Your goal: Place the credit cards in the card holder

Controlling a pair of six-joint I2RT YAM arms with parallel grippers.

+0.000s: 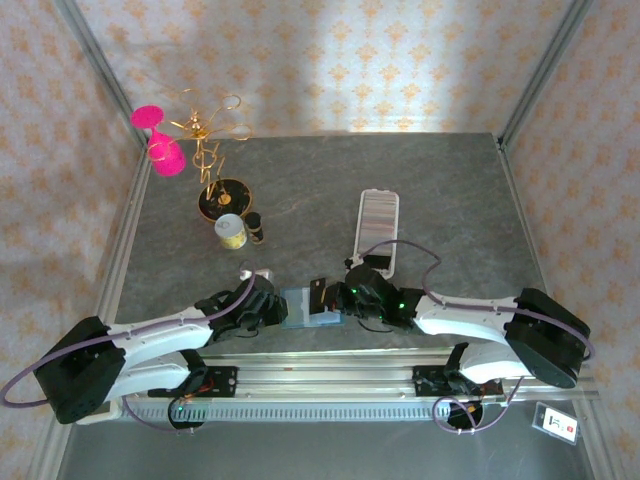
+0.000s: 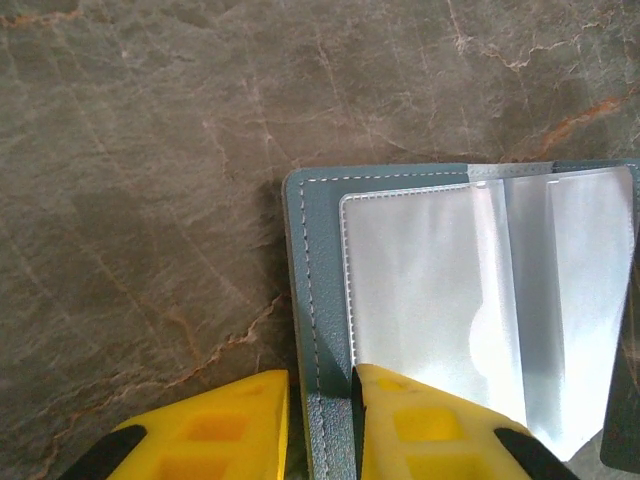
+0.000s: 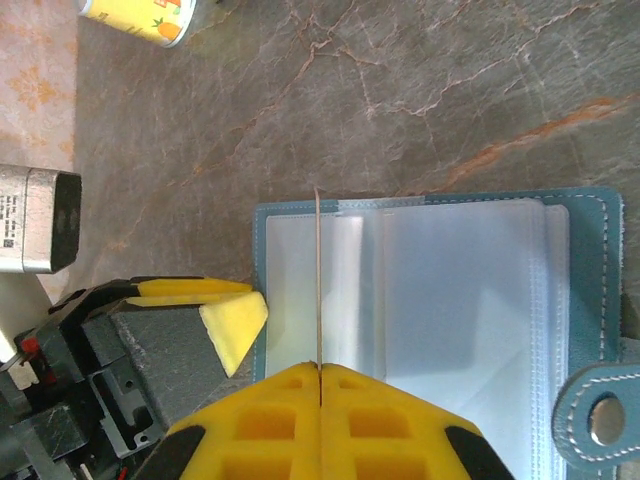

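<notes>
**Top external.** The card holder (image 1: pixel 305 308) lies open on the table (image 1: pixel 450 200), near its front edge, between the left gripper (image 1: pixel 262 300) and the right gripper (image 1: pixel 345 298). Both arms lie low, with the forearms reaching inward so the wrists meet at the centre. More credit cards (image 1: pixel 378 222) stand in the white tray (image 1: pixel 379 193), just beyond the right gripper.

**Left wrist.** The left gripper (image 2: pixel 322 425) has its fingers (image 2: pixel 215 435) spread. One is over the bare table and the other over the clear sleeve (image 2: pixel 430 290), with the holder's stitched left border between them. I judge that it is steadying the holder, not lifting it.

**Right wrist.** The right gripper (image 3: pixel 319 368) has its fingers pressed together on one card (image 3: pixel 317 280). The card is seen edge-on, upright over the left half of the open holder.

**Step in hand.** This is insertion of the held card, and I judge the task to be at an early stage. The next move calls for:
1. Lining the card's edge up with a sleeve mouth.
2. Tilting the card flatter.
3. Sliding it in while the left side keeps the holder from shifting.
</notes>
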